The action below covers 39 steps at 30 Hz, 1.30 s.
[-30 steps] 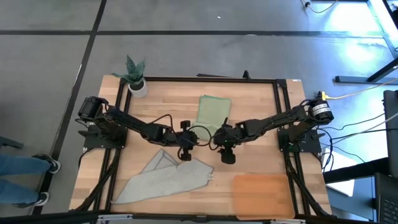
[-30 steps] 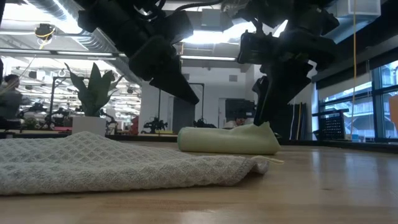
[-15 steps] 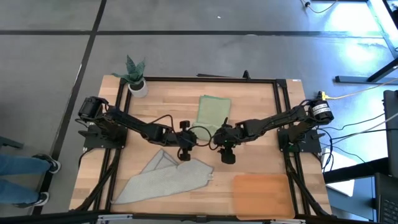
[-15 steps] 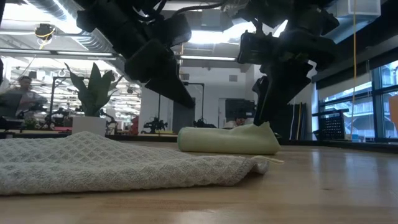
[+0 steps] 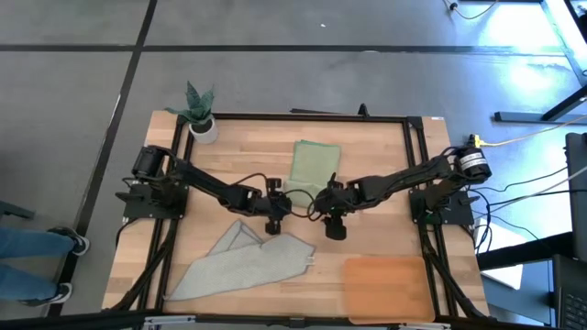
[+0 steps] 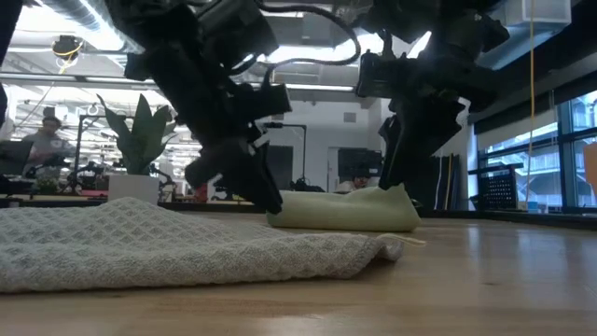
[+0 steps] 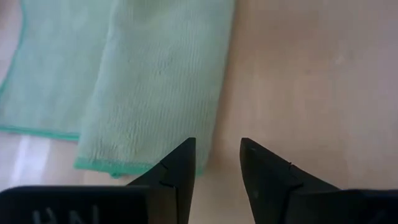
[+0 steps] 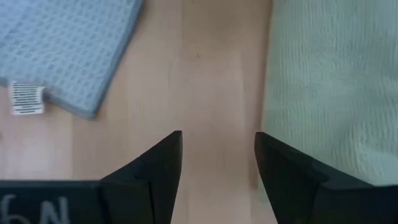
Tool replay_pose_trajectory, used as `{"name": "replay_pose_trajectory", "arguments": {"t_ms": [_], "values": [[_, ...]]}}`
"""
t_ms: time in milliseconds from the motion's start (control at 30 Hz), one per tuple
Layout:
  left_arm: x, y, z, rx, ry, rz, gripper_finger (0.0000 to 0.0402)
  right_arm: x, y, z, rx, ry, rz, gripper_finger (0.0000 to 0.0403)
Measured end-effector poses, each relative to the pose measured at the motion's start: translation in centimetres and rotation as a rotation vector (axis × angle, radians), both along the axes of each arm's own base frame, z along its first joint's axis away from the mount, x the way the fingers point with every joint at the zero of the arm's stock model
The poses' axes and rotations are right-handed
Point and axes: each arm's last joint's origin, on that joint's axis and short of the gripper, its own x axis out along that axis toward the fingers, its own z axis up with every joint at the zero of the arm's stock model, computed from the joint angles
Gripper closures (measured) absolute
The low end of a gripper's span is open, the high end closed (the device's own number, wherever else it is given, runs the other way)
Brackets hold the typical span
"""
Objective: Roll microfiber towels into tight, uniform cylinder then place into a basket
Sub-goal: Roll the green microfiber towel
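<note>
The pale green towel [image 5: 314, 165] lies folded on the table's far middle; in the low view it is a thick lump [image 6: 343, 210]. The grey towel [image 5: 243, 266] lies spread at the near left. The orange-brown basket [image 5: 387, 286] sits at the near right. My left gripper [image 7: 216, 152] stands open, low over bare wood beside the green towel's near corner [image 7: 134, 163]; it is also in the high view [image 5: 280, 213]. My right gripper [image 8: 217, 140] hangs open over bare wood between the grey towel [image 8: 68, 50] and the green towel [image 8: 329, 81].
A small potted plant [image 5: 200, 115] stands at the table's far left corner. A black frame [image 5: 303, 116] runs around the tabletop. Bare wood [image 5: 367, 234] lies between the two towels and the basket. People show in the room beyond the table.
My left gripper has sunk toward the table, down beside the green towel's near end, tipping a little as it went. My right gripper and both towels have kept still.
</note>
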Motion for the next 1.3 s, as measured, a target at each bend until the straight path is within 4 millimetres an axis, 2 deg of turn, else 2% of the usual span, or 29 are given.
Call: {"name": "replay_pose_trajectory", "arguments": {"t_ms": [167,400,900,1133,1300], "values": [[0.0,0.0,0.0,0.079,0.029,-0.063,0.0286,0.2,0.0,-1.0,-0.034,0.035,0.007,0.0202],[0.0,0.0,0.0,0.095,0.035,-0.080,0.0287,0.4,-0.1,-2.1,-0.043,0.069,0.009,0.0202],[0.0,-0.1,0.1,0.096,0.024,-0.081,0.0287,0.3,-0.5,-2.1,-0.180,0.069,-0.054,0.0202],[0.0,-0.1,0.1,0.096,0.025,-0.081,0.0288,0.5,-0.6,-4.0,-0.248,0.130,-0.023,0.0202],[0.1,-0.1,0.1,0.096,0.021,-0.081,0.0288,0.6,-0.6,-4.3,-0.251,0.137,-0.024,0.0211]]}}
